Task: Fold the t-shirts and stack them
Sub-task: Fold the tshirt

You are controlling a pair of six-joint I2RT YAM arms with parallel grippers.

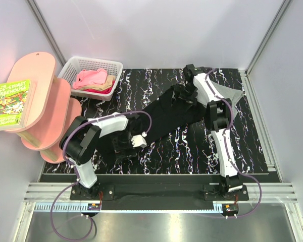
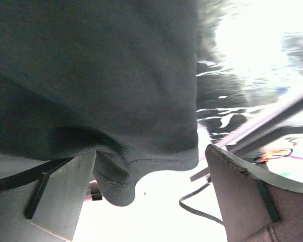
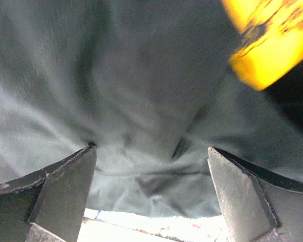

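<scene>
A black t-shirt (image 1: pixel 164 118) lies stretched diagonally across the black marbled table (image 1: pixel 192 151). My left gripper (image 1: pixel 127 144) is down at its near left end. In the left wrist view the left gripper (image 2: pixel 151 171) is open, and a stitched hem corner of the dark shirt (image 2: pixel 116 176) hangs between the jaws beside the left finger (image 2: pixel 60 191). My right gripper (image 1: pixel 184 93) is at the shirt's far right end. It is open (image 3: pixel 151 171), with dark cloth (image 3: pixel 141 101) filling the gap between its fingers. More t-shirts, pink (image 1: pixel 91 78), tan and red, lie bundled in a basket.
The white mesh basket (image 1: pixel 73 65) stands at the back left of the table. A pink tiered shelf (image 1: pixel 45 111) with a green book (image 1: pixel 10 103) stands along the left edge. A blurred yellow patch (image 3: pixel 272 40) shows at the top right of the right wrist view.
</scene>
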